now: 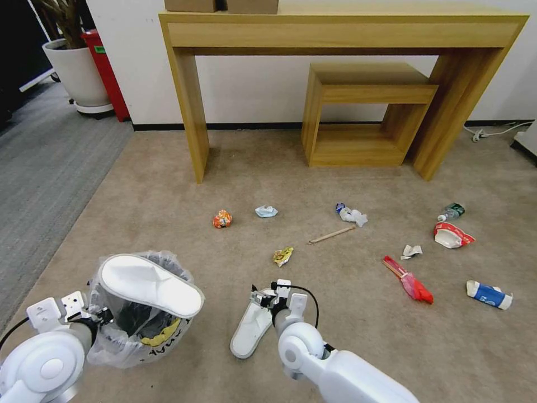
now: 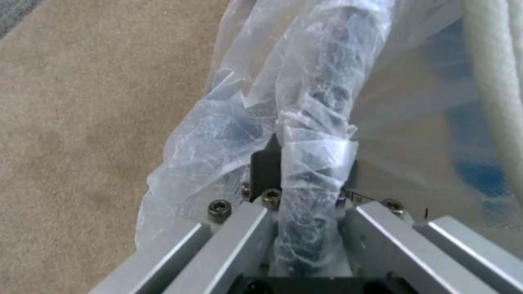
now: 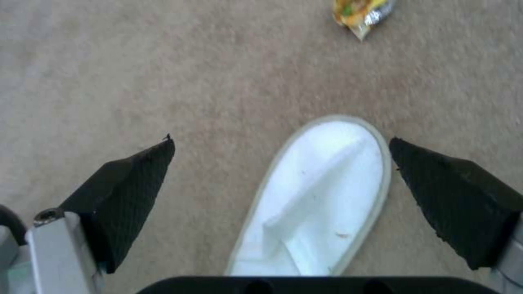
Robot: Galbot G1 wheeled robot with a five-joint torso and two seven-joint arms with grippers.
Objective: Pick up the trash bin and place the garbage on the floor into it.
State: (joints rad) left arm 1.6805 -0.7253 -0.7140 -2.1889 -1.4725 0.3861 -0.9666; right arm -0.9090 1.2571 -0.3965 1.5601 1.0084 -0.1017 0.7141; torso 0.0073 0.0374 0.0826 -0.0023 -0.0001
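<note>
Nearest the robot, the left gripper (image 2: 305, 196) is clamped on the rim of the trash bin (image 1: 131, 330), a small round clear bin lined with a crinkly translucent plastic bag; in the left wrist view the bag-wrapped rim runs straight between the metal fingers. A white slipper (image 1: 150, 284), soft and oval with a pale edging, lies across the bin's mouth, and something yellow shows low inside through the bag.

Just beside the bin to its right, the right gripper (image 3: 280, 163) hovers with its fingers spread apart over the second slipper (image 3: 321, 196), which lies flat on the floor (image 1: 168, 196), a beige short-pile carpet. The black textured pads (image 3: 125, 188) stand one over bare carpet, one just past the slipper's rounded toe.

A little farther lies a crumpled yellow wrapper (image 1: 283, 256), then a thin wooden stick (image 1: 331, 235). To the right are a flattened red wrapper (image 1: 411, 282), a blue-white carton (image 1: 489, 295) on its side, a scrap of crumpled paper (image 1: 411, 251) and a crushed red-white paper bowl (image 1: 451, 235). Beyond these sit an orange wrapper (image 1: 222, 219), a pale blue crumpled scrap (image 1: 266, 211), a white-and-blue crumpled wad (image 1: 351, 215) and a green-label bottle (image 1: 452, 211).

Farthest, a light wooden console table (image 1: 341, 28) stands against the wall with a smaller wooden stool (image 1: 363, 112) tucked under it.
</note>
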